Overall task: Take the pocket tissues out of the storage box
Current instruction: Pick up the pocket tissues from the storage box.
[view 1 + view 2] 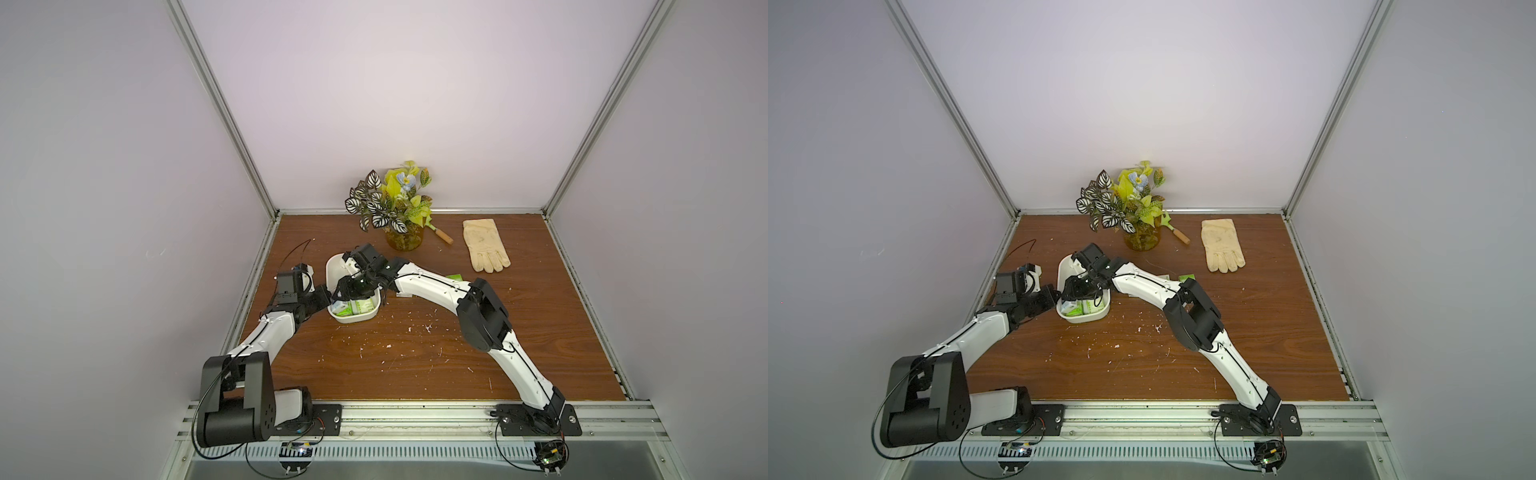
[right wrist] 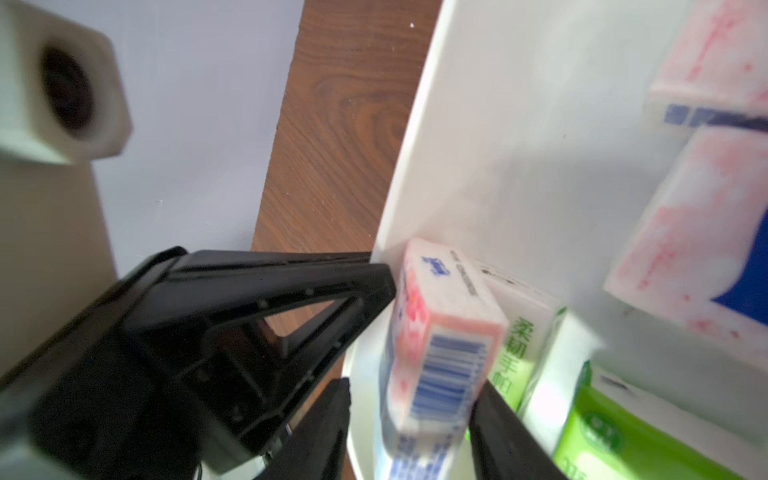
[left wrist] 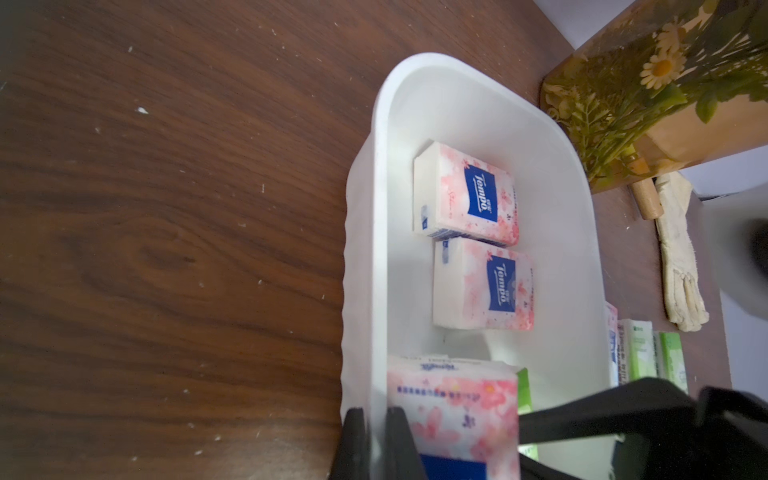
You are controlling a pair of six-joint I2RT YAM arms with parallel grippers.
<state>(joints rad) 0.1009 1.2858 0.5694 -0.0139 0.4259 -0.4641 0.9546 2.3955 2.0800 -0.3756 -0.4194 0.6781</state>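
The storage box [image 1: 356, 321] lies on the worktop [image 1: 415, 357] toward its left side, not far from the amber plant pot [image 1: 404, 241]. The left gripper [image 3: 376, 415] is clenched on the box's long wall, one finger outside and one inside. Some of the pocket tissues [image 3: 484, 286] are in the box. Two pink packets [image 3: 467, 193] lie flat end to end, an upright pink packet [image 2: 440, 353] stands on edge against the wall, and green packets [image 2: 623, 436] crowd the end nearest the robot. The right gripper [image 2: 415, 386] reaches into the box with its jaws on either side of the upright pink packet; I cannot tell whether they press it. Loose packets [image 3: 636, 353] lie on the worktop just outside the box, on its right side under the right arm, with the cream glove [image 1: 486, 246] farther back.
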